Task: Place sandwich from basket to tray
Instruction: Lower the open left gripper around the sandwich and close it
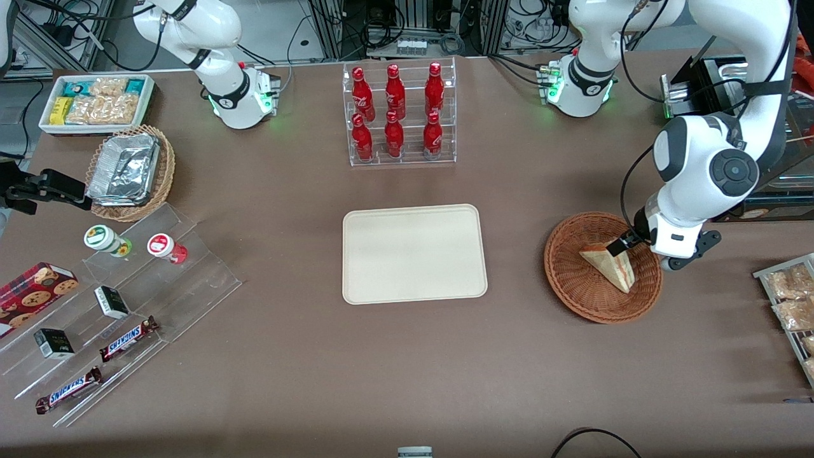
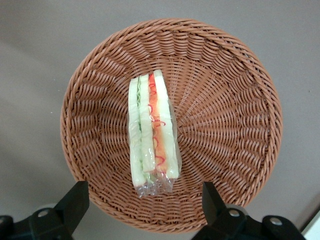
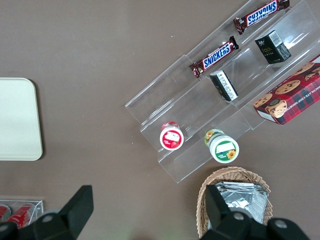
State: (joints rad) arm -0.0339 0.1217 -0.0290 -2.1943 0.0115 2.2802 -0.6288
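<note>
while end effector (image 2: 142, 207) hovers spread, apparently above sandwich (image 2: 151, 131), in basket (image 2: 235, 100)

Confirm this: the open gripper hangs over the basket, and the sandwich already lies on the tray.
Wrong on one count: the sandwich lies in the basket, not on the tray, as the left wrist view shows. The open gripper does hang over the basket.

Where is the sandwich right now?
The sandwich lies in the basket at the working arm's end of the table, with the open gripper just above it.
</note>
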